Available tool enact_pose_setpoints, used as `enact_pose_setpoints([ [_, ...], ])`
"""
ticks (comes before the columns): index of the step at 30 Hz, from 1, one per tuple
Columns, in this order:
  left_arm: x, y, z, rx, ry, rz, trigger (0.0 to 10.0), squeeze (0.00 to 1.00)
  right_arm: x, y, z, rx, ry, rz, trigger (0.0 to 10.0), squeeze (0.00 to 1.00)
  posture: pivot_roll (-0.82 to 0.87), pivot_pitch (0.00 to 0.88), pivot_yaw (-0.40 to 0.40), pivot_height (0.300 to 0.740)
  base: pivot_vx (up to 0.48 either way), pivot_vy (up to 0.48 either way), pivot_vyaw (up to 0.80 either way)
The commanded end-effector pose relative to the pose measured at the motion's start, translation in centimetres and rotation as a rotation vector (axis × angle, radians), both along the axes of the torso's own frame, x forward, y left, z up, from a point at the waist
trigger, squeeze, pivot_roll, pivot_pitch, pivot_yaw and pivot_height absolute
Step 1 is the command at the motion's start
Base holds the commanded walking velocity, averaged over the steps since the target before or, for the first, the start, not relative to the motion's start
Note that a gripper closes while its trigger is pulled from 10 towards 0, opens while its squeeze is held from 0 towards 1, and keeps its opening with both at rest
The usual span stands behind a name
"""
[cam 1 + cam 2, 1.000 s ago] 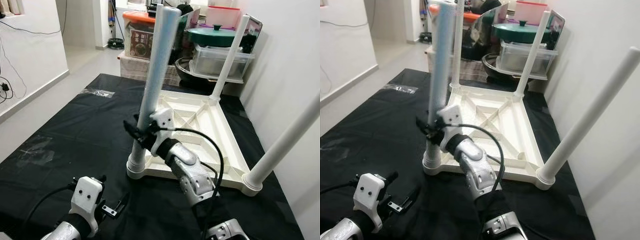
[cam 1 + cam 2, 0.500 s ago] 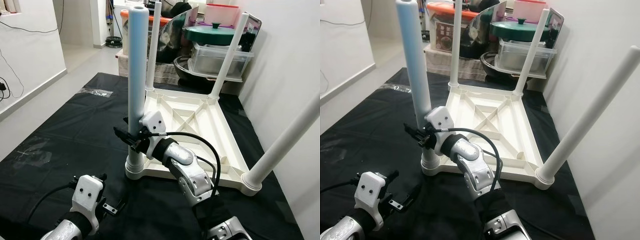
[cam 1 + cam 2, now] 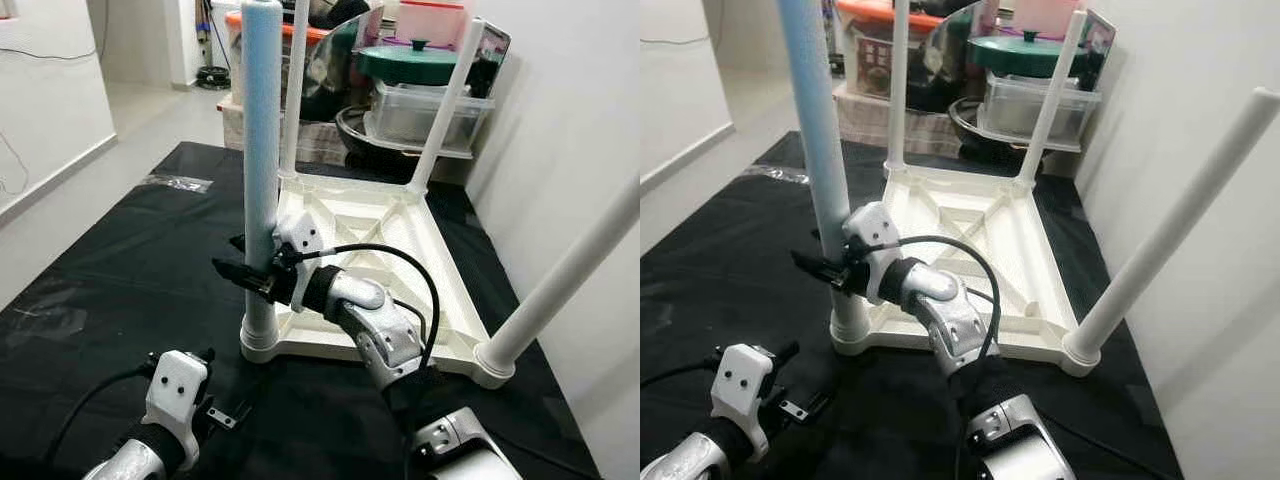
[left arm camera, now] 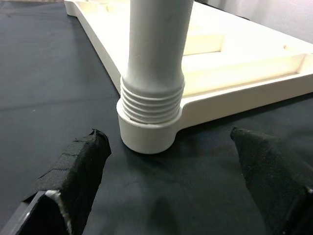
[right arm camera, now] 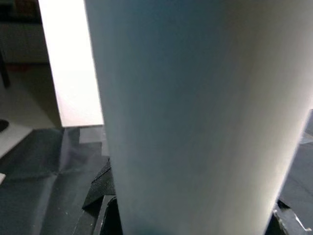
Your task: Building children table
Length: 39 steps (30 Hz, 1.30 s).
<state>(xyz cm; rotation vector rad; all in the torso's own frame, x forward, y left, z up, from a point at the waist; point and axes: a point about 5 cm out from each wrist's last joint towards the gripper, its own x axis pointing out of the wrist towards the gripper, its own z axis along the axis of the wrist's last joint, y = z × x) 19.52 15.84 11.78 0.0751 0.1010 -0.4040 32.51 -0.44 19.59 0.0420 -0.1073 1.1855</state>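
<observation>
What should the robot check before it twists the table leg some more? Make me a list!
1. Leg standing straight up in its corner socket: ok, it looks upright.
2. Leg screwed all the way in: not ok, thread rings show above the socket in the left wrist view.
3. Right gripper on the leg: ok, its fingers sit on either side of the leg, low down; how tight the grip is, cannot tell.
4. Left gripper out of the way: ok, it is open and low over the black mat, in front of the corner, touching nothing.
5. Upside-down tabletop lying flat on the mat: ok.
6. Other three legs seated: cannot tell.
</observation>
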Motion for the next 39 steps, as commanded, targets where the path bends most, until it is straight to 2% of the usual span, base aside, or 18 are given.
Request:
enact_pose_setpoints([
  [1, -0.1, -0.2, -0.3, -0.005, 0.012, -0.003, 10.0, 0.0, -0.8, 1.2, -2.4, -0.013, 0.141, 0.082, 10.0, 0.0, 0.15, 0.0, -0.143, 0.74, 0.0, 0.0, 0.0],
  [6, -0.2, -0.1, -0.2, -0.003, 0.012, 0.005, 10.0, 0.0, 0.2, 1.0, -0.6, 0.04, 0.108, 0.018, 10.0, 0.0, 0.15, 0.0, -0.14, 0.74, 0.0, 0.0, 0.0],
  [7, -0.2, 0.0, -0.2, -0.002, 0.011, 0.004, 10.0, 0.0, 0.6, 0.5, 1.2, 0.099, 0.098, 0.019, 10.0, 0.0, 0.14, 0.0, -0.132, 0.74, 0.0, 0.0, 0.0],
  [9, -0.2, 0.0, -0.2, -0.002, 0.011, 0.004, 10.0, 0.0, 0.6, 0.5, 1.2, 0.099, 0.098, 0.019, 10.0, 0.0, 0.14, 0.0, -0.132, 0.74, 0.0, 0.0, 0.0],
  [10, -0.1, 0.0, -0.2, 0.0, 0.011, 0.002, 10.0, 0.0, 0.9, 0.0, 2.8, 0.15, 0.083, 0.03, 10.0, 0.0, 0.14, 0.0, -0.128, 0.74, 0.0, 0.0, 0.0],
  [11, -0.1, 0.0, -0.2, 0.0, 0.011, 0.002, 10.0, 0.0, 0.9, 0.0, 2.8, 0.15, 0.083, 0.03, 10.0, 0.0, 0.14, 0.0, -0.128, 0.74, 0.0, 0.0, 0.0],
  [13, 0.1, 0.2, -0.1, 0.006, 0.006, -0.007, 10.0, 0.0, 0.9, -1.1, 6.7, 0.248, 0.018, 0.078, 10.0, 0.0, 0.13, 0.0, -0.121, 0.74, 0.0, 0.0, 0.0],
  [15, 0.1, 0.2, -0.1, 0.006, 0.006, -0.007, 10.0, 0.0, 0.9, -1.1, 6.7, 0.248, 0.018, 0.078, 10.0, 0.0, 0.13, 0.0, -0.121, 0.74, 0.0, 0.0, 0.0],
  [16, 0.3, 0.4, 0.0, 0.01, 0.001, -0.012, 10.0, 0.0, 0.7, -1.5, 8.4, 0.289, -0.017, 0.112, 10.0, 0.0, 0.13, 0.0, -0.12, 0.74, 0.0, 0.0, 0.0],
  [20, 0.6, 0.6, 0.2, 0.016, -0.008, -0.013, 10.0, 0.0, 0.2, -1.9, 10.2, 0.333, -0.047, 0.161, 10.0, 0.0, 0.13, 0.0, -0.12, 0.74, 0.0, 0.0, 0.0],
  [23, 0.7, 0.8, 0.5, 0.022, -0.017, -0.009, 10.0, 0.0, -0.3, -1.6, 10.3, 0.333, -0.059, 0.188, 10.0, 0.0, 0.13, 0.0, -0.121, 0.74, 0.0, 0.0, 0.0],
  [25, 1.0, 1.5, 1.2, 0.039, -0.044, 0.004, 10.0, 0.0, -1.5, -0.6, 9.4, 0.309, -0.06, 0.249, 10.0, 0.0, 0.14, 0.0, -0.122, 0.74, 0.0, 0.0, 0.0],
  [26, 1.0, 1.5, 1.2, 0.039, -0.044, 0.004, 10.0, 0.0, -1.5, -0.6, 9.4, 0.309, -0.06, 0.249, 10.0, 0.0, 0.14, 0.0, -0.122, 0.74, 0.0, 0.0, 0.0],
  [29, 1.7, 3.1, 2.1, 0.073, -0.082, 0.039, 10.0, 0.0, -3.5, 0.5, 7.7, 0.246, -0.046, 0.343, 10.0, 0.0, 0.14, 0.0, -0.119, 0.74, 0.0, 0.0, 0.0],
  [31, 1.9, 3.4, 2.3, 0.081, -0.089, 0.04, 10.0, 0.0, -3.9, 0.7, 7.3, 0.23, -0.045, 0.359, 10.0, 0.0, 0.13, 0.0, -0.117, 0.74, 0.0, 0.0, 0.0],
  [33, 2.7, 3.5, 2.6, 0.098, -0.101, 0.011, 10.0, 0.0, -4.6, 0.9, 7.0, 0.205, -0.035, 0.388, 10.0, 0.0, 0.13, 0.0, -0.112, 0.74, 0.0, 0.0, 0.0],
  [39, 3.6, 2.8, 2.9, 0.092, -0.115, -0.03, 10.0, 0.0, -5.2, 1.1, 6.8, 0.187, -0.035, 0.401, 10.0, 0.0, 0.12, 0.0, -0.106, 0.74, 0.0, 0.0, 0.0],
])
